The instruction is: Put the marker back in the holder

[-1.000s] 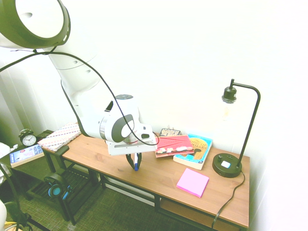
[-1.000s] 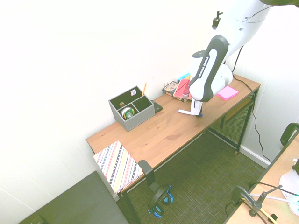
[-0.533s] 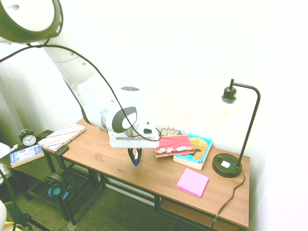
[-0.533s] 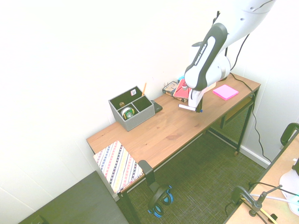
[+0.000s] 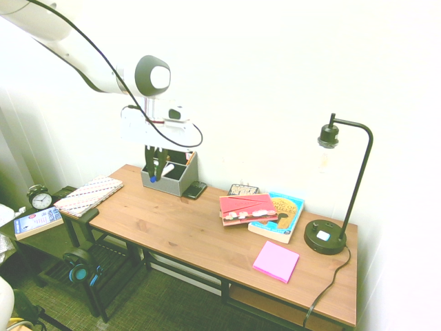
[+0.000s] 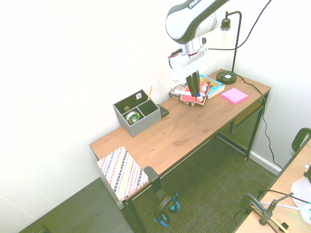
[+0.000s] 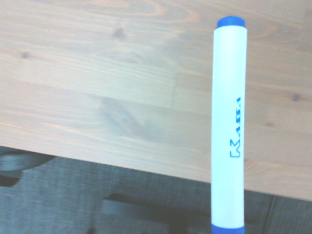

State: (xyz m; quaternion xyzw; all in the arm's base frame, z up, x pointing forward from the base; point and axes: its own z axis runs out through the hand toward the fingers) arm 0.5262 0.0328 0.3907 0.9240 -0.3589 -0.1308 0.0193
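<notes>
High above the wooden desk (image 6: 184, 131), my gripper (image 6: 194, 90) is shut on the marker (image 6: 182, 91), a slim white pen with blue ends that lies level between the fingers. In the first exterior view the gripper (image 5: 157, 163) hangs in front of the holder (image 5: 178, 181) and covers part of it. The second exterior view shows the grey holder (image 6: 137, 116) at the desk's back, well apart from the gripper and lower. Seen from the wrist, the marker (image 7: 228, 122) runs across the desk's front edge, with floor beyond it.
A red book (image 5: 248, 208) lies on a blue and yellow one (image 5: 282, 217), with a small patterned box (image 5: 243, 189) behind. A pink pad (image 5: 275, 261) and a black lamp (image 5: 327, 238) stand at the right. A dark phone (image 5: 195, 189) lies beside the holder. A striped notebook (image 5: 88, 195) lies left.
The gripper finished closing on the marker at desk level, then rose high with it and swung from in front of the books toward the holder's side.
</notes>
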